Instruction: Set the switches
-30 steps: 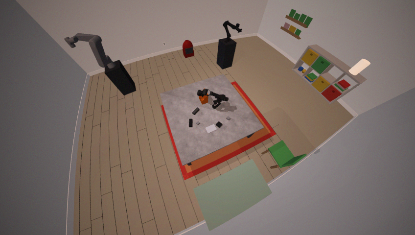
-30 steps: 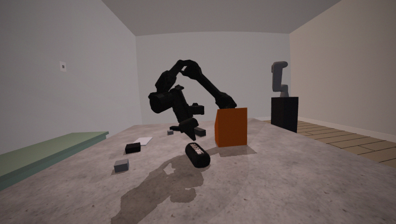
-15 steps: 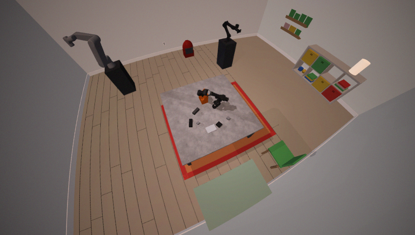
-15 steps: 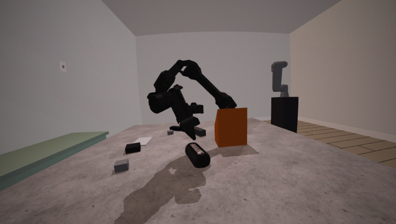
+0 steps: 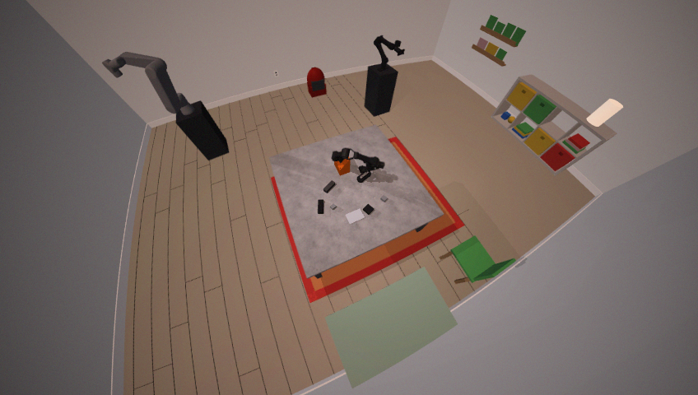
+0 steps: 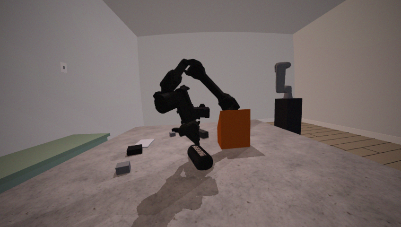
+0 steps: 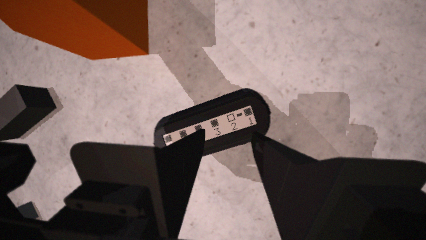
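Note:
The dark controller unit (image 5: 363, 177) (image 6: 201, 162) (image 7: 210, 108) lies upside down on the bench, its switches hidden beneath it. Its pale label (image 6: 199, 150) (image 7: 231, 125) faces up. In the wrist view, square 1 is filled, square 2 is empty, square 3 is filled, and the remaining squares look filled. A finger covers the label's lower edge and the numbers towards its left end. My gripper (image 7: 228, 135) is partly open and empty. Its fingertips are above the unit's near side in the wrist view, and just over its far end in the exterior view.
An orange block (image 5: 342, 168) (image 6: 234, 129) (image 7: 115, 30) stands close beside the unit. A black block (image 5: 368, 209) (image 6: 134, 150), a white plate (image 5: 354, 216) (image 6: 146, 143) and a small grey block (image 5: 383, 198) (image 6: 123, 168) lie farther off. Two long dark modules (image 5: 328, 186) (image 5: 320, 206) lie elsewhere on the bench.

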Tool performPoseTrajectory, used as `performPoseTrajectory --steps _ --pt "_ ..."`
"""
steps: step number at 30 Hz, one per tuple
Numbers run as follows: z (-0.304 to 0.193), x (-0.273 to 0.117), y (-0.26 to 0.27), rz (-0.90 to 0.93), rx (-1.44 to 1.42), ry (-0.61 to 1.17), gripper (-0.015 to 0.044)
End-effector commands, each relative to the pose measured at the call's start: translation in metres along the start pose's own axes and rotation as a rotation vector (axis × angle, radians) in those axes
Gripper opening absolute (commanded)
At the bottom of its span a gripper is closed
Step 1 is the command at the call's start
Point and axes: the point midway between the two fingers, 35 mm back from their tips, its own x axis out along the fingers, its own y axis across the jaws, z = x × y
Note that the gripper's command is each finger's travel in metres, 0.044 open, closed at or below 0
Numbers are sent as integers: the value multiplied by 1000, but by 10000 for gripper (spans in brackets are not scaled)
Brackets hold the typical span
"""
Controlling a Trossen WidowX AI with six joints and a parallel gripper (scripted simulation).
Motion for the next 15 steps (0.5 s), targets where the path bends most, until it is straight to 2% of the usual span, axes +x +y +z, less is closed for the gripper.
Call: performPoseTrajectory --steps 1,6,15 --pt "7 3 -8 -21 284 75 315" --pt "14 6 -15 -70 592 139 440" --pt "26 10 -26 -214 1127 213 440"
